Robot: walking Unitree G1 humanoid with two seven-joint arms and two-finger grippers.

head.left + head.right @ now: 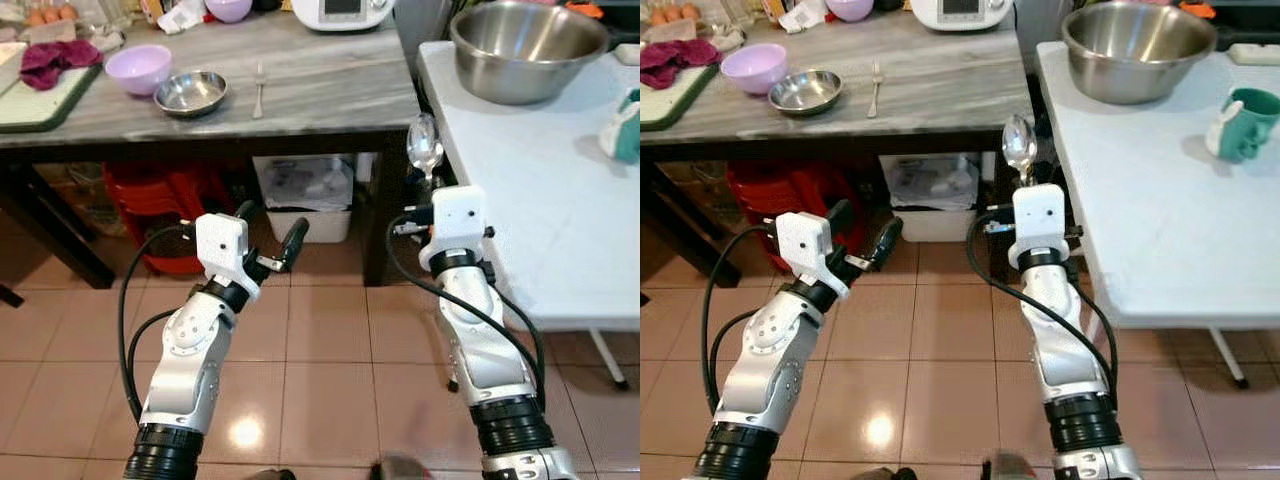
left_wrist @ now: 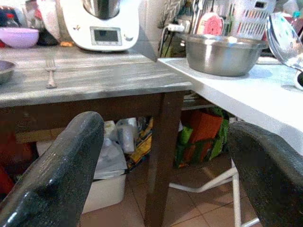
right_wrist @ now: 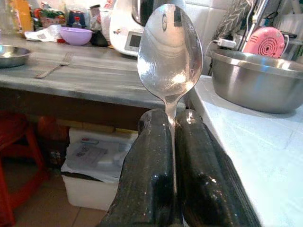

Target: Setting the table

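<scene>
My right gripper (image 3: 173,119) is shut on the handle of a silver spoon (image 3: 169,54). It holds the spoon upright (image 1: 423,146) in the gap between the two tables, beside the edge of the white table (image 1: 540,190). My left gripper (image 1: 272,228) is open and holds nothing, raised in front of the grey wooden table (image 1: 330,75). On that table lie a fork (image 1: 258,88), a small steel bowl (image 1: 190,92) and a purple bowl (image 1: 138,68). A large steel bowl (image 1: 525,50) stands at the back of the white table.
A teal mug (image 1: 1243,122) stands on the white table's right side. A green cutting board (image 1: 30,105) with something dark red lies far left. At the back of the grey table sits a white appliance (image 1: 340,12). Under it are a white bin (image 1: 305,195) and a red stool (image 1: 150,190).
</scene>
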